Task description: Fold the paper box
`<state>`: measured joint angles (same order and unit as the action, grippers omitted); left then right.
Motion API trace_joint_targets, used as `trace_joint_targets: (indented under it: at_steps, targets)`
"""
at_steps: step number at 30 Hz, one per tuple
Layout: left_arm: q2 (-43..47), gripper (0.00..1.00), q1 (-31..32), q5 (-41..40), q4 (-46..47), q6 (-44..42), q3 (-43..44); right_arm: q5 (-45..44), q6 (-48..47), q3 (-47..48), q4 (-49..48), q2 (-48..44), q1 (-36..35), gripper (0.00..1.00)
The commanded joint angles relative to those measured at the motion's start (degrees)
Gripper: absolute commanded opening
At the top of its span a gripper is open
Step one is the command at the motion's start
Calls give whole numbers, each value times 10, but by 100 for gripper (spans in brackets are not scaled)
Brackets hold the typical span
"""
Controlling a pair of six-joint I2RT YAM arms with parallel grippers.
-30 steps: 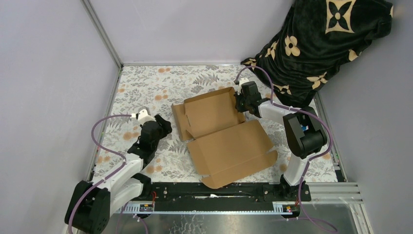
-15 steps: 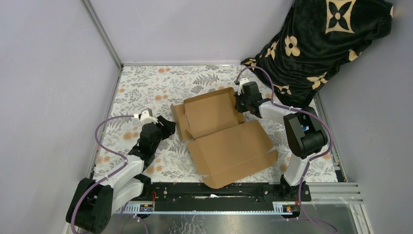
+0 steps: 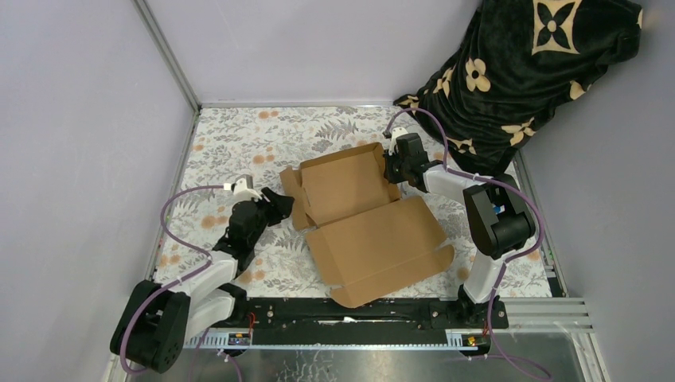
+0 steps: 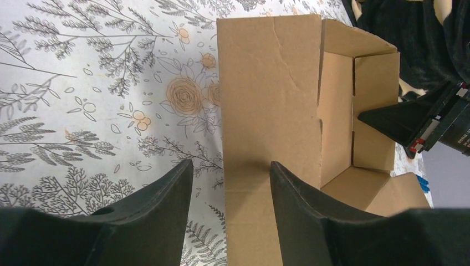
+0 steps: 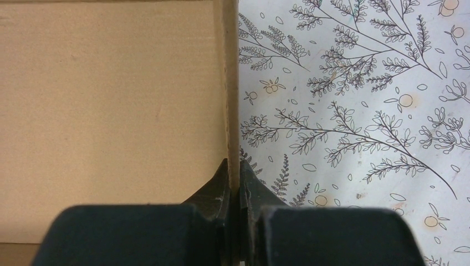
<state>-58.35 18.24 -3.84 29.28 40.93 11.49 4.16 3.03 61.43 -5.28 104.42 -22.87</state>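
- Seen from above, the paper box (image 3: 374, 239) lies half-formed in the middle of the flowered table cover (image 3: 239, 143). Its far part is raised into walls and its near panel lies flat toward the arm bases.
- The left gripper (image 3: 280, 199) is at the left wall of the box, and the right gripper (image 3: 392, 171) is at the middle of the right wall.
- In the left wrist view the fingers (image 4: 166, 194) stand apart, open. The near end of an upright wall is between them, and I cannot tell if they touch it.
- In the right wrist view the two fingers (image 5: 216, 191) are pressed together on the thin edge of a box wall, gripping it.
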Motion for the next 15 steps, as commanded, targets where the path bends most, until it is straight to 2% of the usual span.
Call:
trace_joint_targets:
  at_steps: [1, 15]
  targets:
    - [-16, 60, -4, 32, 75, 15, -8, 14, 8, -8, 48, 7, -2, 0]
    - [-25, 60, -4, 76, 111, 15, 0, 3, 6, 9, 69, 22, -3, 0]
